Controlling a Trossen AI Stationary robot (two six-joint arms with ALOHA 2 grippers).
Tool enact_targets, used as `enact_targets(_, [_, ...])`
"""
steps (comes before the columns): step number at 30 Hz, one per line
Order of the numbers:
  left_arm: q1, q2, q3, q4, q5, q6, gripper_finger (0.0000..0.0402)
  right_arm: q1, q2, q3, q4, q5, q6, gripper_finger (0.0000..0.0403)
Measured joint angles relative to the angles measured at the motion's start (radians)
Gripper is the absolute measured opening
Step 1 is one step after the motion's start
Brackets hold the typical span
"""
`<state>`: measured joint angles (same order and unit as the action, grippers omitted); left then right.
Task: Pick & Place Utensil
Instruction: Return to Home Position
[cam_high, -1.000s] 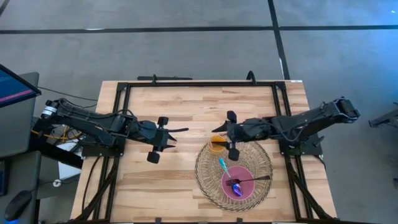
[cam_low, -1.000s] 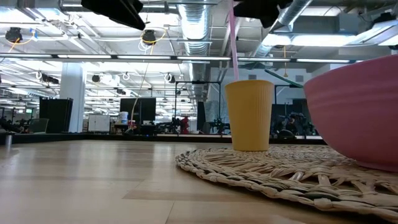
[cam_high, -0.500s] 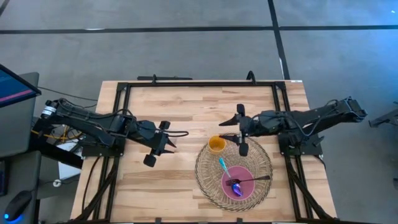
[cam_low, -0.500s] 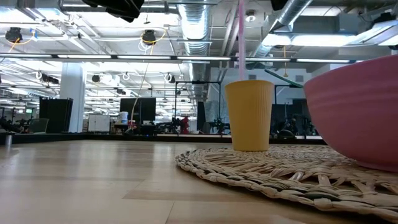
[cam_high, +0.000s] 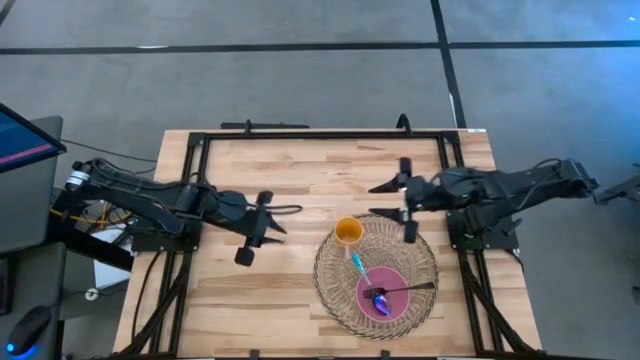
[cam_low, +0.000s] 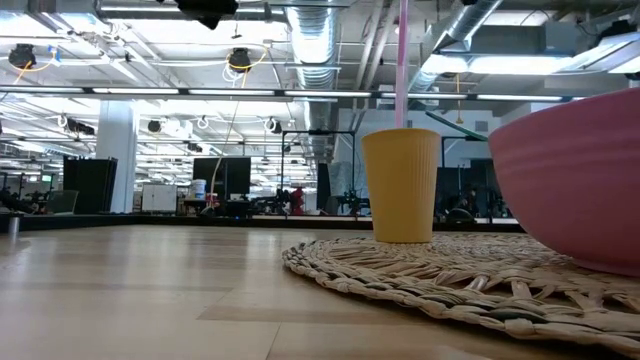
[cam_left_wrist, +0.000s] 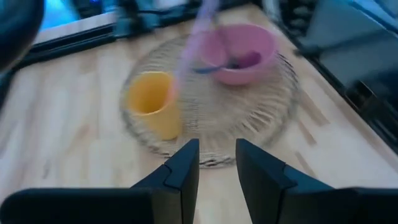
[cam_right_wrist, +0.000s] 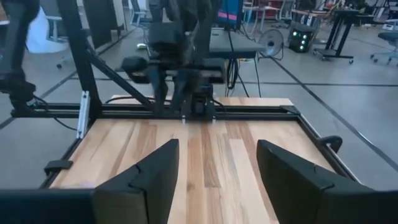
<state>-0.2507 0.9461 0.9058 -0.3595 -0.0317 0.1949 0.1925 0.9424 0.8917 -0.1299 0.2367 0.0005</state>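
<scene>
A yellow cup (cam_high: 348, 232) stands on the far-left part of a round woven mat (cam_high: 420, 250). A thin pink utensil handle (cam_low: 402, 60) stands nearly upright in the cup (cam_low: 400, 185) and shows blurred in the left wrist view (cam_left_wrist: 193, 43). A pink bowl (cam_high: 395, 305) on the mat holds a purple spoon (cam_high: 380, 299). My right gripper (cam_high: 372, 200) hangs open and empty beyond the cup, toward the right. My left gripper (cam_high: 284, 220) hovers open to the cup's left, and its view (cam_left_wrist: 217, 155) faces cup (cam_left_wrist: 152, 102) and bowl (cam_left_wrist: 239, 53).
A teal handle (cam_high: 356, 266) lies between cup and bowl, and a dark handle (cam_high: 415, 288) crosses the bowl toward the right. A black frame rail (cam_high: 320, 135) runs along the far edge. Bare wood lies left of the mat and in front of my right gripper (cam_right_wrist: 217, 155).
My right gripper has drawn back from above the cup toward the table's right edge and slightly far, staying open. The pink handle stays in the cup; in the low view it has shifted across the cup's mouth toward the right and stands more upright.
</scene>
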Motion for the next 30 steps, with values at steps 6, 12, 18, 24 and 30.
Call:
enact_targets(6, [0.053,-0.154,-0.007,-0.042,-0.175,-0.162,0.0106,0.001,-0.160,-0.047,-0.077,0.000,0.024,0.0209])
enact_targets(12, [0.082,-0.419,-0.105,-0.036,-0.152,-0.177,0.0106,0.001,-0.309,-0.274,0.071,0.003,0.034,0.0206])
enact_targets(18, [0.090,-0.652,-0.353,0.185,-0.151,-0.176,0.0106,-0.034,-0.482,-0.451,0.180,0.009,0.035,0.0203])
enact_targets(24, [0.090,-0.810,-0.485,0.225,-0.179,-0.177,0.0106,-0.088,-0.653,-0.546,0.171,0.005,0.049,0.0207])
enact_targets(30, [0.090,-0.944,-0.560,0.232,-0.234,-0.175,0.0106,-0.100,-0.789,-0.641,0.158,0.001,0.061,0.0208])
